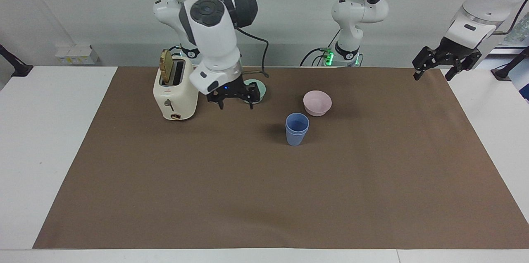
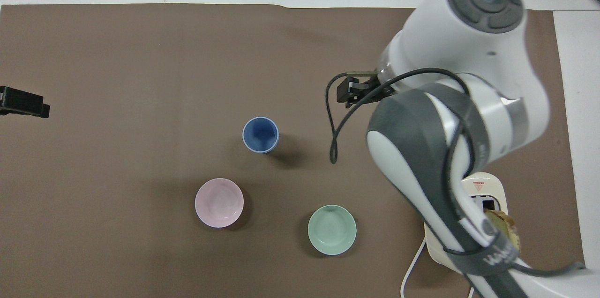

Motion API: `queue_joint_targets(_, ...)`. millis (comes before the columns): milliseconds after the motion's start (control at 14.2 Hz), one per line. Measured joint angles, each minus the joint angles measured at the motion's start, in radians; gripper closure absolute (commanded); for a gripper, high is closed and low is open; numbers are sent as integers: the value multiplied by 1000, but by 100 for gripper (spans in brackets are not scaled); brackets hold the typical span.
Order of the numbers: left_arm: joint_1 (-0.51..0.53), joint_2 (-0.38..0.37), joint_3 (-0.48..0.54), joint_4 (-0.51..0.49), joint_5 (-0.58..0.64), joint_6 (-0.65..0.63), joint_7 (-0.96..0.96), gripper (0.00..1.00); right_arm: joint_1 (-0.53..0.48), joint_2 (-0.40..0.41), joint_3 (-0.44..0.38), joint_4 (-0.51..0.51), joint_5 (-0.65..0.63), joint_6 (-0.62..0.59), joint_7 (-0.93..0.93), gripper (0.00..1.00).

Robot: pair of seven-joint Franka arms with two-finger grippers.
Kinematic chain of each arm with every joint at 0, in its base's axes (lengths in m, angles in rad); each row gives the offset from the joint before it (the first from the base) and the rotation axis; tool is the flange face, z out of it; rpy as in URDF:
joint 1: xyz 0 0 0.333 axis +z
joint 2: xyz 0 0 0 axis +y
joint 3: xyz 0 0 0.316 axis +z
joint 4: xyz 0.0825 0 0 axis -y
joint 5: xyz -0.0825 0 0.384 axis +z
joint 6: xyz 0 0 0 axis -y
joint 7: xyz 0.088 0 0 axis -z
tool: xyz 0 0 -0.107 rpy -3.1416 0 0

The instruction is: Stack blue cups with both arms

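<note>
The two blue cups (image 1: 297, 128) stand nested, one inside the other, upright on the brown mat near the table's middle; they also show in the overhead view (image 2: 260, 135). My right gripper (image 1: 235, 105) is open and empty, up in the air over the mat between the toaster and the green bowl, well apart from the cups. My left gripper (image 1: 432, 76) is open and empty, waiting raised over the mat's edge at the left arm's end of the table; its tip shows in the overhead view (image 2: 22, 103).
A cream toaster (image 1: 175, 93) with a bread slice (image 1: 166, 66) in one slot stands at the right arm's end. A pink bowl (image 1: 317, 102) sits beside the cups, nearer the robots. A green bowl (image 2: 332, 229) sits between the pink bowl and the toaster.
</note>
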Motion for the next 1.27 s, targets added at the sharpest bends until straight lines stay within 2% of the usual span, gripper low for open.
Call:
queue_joint_targets(211, 0, 0, 0, 0, 0, 0, 0, 0, -132, -61, -2, 30, -15, -101, -157, 0)
queue_joint_targets(423, 0, 0, 0, 0, 0, 0, 0, 0, -192, -114, -27, 52, -21, -182, -237, 0)
queue_joint_targets(846, 0, 0, 0, 0, 0, 0, 0, 0, -297, -137, -57, 45, -20, -172, -344, 0)
queue_joint_targets(1269, 0, 0, 0, 0, 0, 0, 0, 0, -282, -130, -45, -10, -20, -123, -388, 0)
